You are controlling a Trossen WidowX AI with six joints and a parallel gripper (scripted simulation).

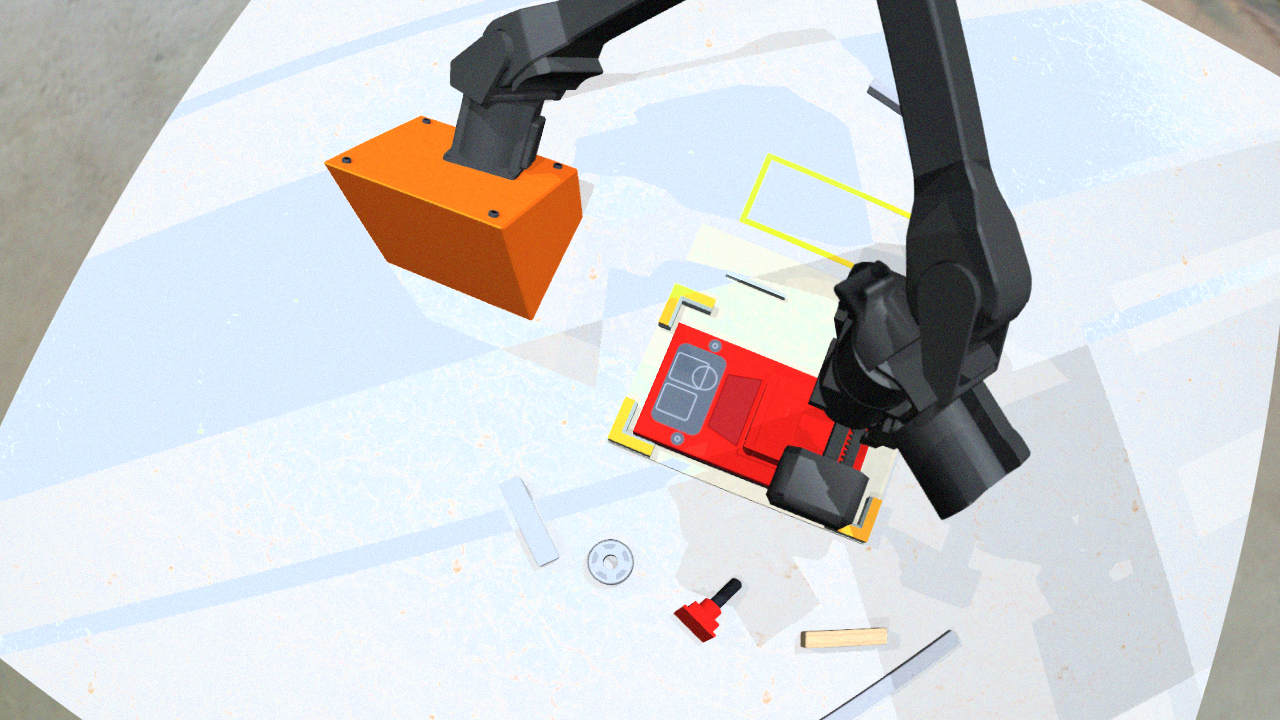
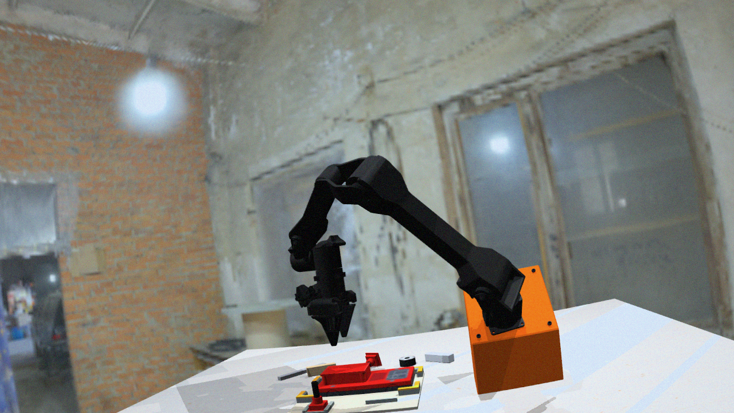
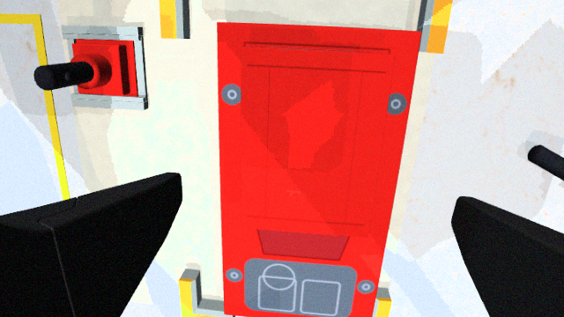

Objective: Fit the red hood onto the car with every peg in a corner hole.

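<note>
The red hood (image 1: 780,431) (image 2: 344,374) (image 3: 308,150) rests on the red chassis (image 1: 716,454) (image 2: 382,382) (image 3: 229,176), near its end away from the orange base. Its roof looks level, and I see no gap under it in the exterior view. The engine and the pegs are hidden. The chassis lies between the jig's yellow corner brackets (image 1: 622,434) (image 2: 409,390) (image 3: 186,292). My gripper (image 2: 338,341) (image 3: 315,198) is open and empty. It hangs above the hood, with its fingers spread wider than the car in the wrist view; the top view hides its fingertips.
A red part with a black handle (image 2: 316,404) (image 3: 107,66) stands in a grey holder beside the car. Another red knob (image 1: 699,617) (image 2: 373,359), a ring (image 1: 594,562), a grey block (image 1: 529,523), a wooden block (image 1: 844,637) and a grey bar (image 1: 899,673) lie on the opposite side.
</note>
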